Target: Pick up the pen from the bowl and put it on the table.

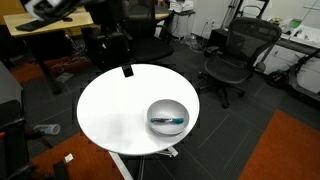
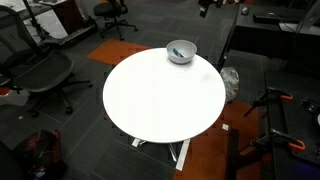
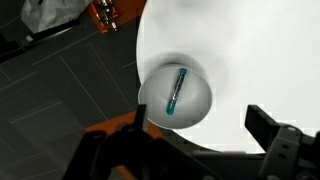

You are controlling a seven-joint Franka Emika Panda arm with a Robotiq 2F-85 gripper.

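Observation:
The pale bowl (image 1: 167, 117) sits near the rim of the round white table (image 1: 115, 110); it also shows in an exterior view (image 2: 181, 51). The pen (image 3: 177, 90), dark with a teal-blue end, lies inside the bowl (image 3: 195, 105) and is visible in the wrist view and as a teal streak in an exterior view (image 1: 168, 121). My gripper (image 3: 200, 120) is open and empty, high above the table with the bowl just beyond its fingers. In an exterior view the gripper (image 1: 126, 70) hangs over the table's far edge, well apart from the bowl.
Black office chairs (image 1: 235, 55) (image 2: 40, 70) stand around the table. A wooden desk (image 1: 45, 25) is behind the arm. Orange carpet patches (image 1: 285, 150) lie on the dark floor. The table top (image 2: 160, 95) is bare apart from the bowl.

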